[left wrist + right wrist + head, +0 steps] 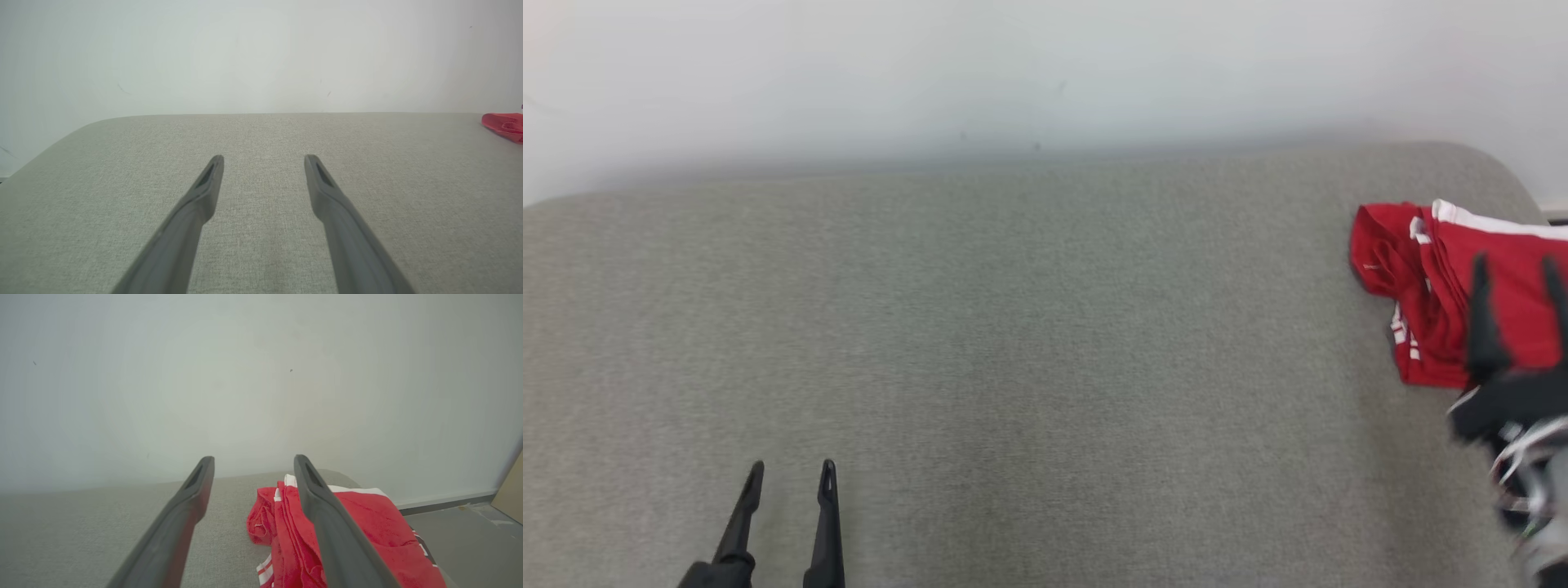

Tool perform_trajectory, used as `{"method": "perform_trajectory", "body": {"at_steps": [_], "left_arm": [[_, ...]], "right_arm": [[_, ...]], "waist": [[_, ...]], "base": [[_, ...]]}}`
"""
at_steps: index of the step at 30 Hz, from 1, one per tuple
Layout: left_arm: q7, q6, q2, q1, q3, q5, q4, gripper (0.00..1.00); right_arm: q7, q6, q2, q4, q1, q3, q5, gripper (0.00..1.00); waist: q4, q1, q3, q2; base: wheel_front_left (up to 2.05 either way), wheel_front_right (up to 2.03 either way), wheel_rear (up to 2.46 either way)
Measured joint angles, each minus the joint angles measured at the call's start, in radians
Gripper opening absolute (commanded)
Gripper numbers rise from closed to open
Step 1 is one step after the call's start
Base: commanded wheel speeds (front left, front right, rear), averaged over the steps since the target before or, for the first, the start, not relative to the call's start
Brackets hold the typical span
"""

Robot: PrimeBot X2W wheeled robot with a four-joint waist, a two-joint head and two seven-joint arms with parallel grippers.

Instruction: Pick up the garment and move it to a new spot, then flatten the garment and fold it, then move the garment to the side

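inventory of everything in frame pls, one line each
garment: 1, red with white trim, folded up at the far right corner of the padded surface
padded surface: 1, grey fabric, rounded corners, across the whole work area
wall: 1, white, behind the surface
floor: 1, grey, past the surface's right end, in the right wrist view
board: 1, tan, at the right edge of the right wrist view, cut off
left gripper: 1, dark, lower left over bare fabric, open, holding nothing
right gripper: 1, dark, blurred, at the garment's near side, open, holding nothing
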Motion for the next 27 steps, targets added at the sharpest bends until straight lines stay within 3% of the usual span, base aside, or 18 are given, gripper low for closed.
{"method": "perform_trajectory", "body": {"at_steps": [6,12,18,27], "left_arm": [[0.0,0.01,-0.001,0.014,-0.013,-0.009,0.003,1.0],[0.0,0.025,-0.001,0.035,-0.019,-0.018,0.007,1.0],[0.0,0.033,0.0,0.047,-0.029,-0.022,0.007,1.0],[0.0,0.053,-0.001,0.047,-0.034,-0.034,0.003,1.0]], "right_arm": [[0.0,0.0,0.165,-0.198,0.223,-0.062,-0.073,1.0],[0.0,0.0,0.28,-0.352,0.404,-0.07,-0.134,1.0],[0.0,0.0,0.32,-0.396,0.495,-0.036,-0.16,1.0],[0.0,0.0,0.331,-0.404,0.54,0.025,-0.142,1.0]], "waist": [[0.035,0.0,-0.037,0.0],[0.063,-0.0001,-0.076,-0.0001],[0.078,0.0,-0.096,-0.0001],[0.092,0.0001,-0.112,0.0]], "base": [[0.0,0.0,0.0],[0.0,0.0,0.0],[0.0,0.0,0.0],[0.0,0.0,0.0]]}}
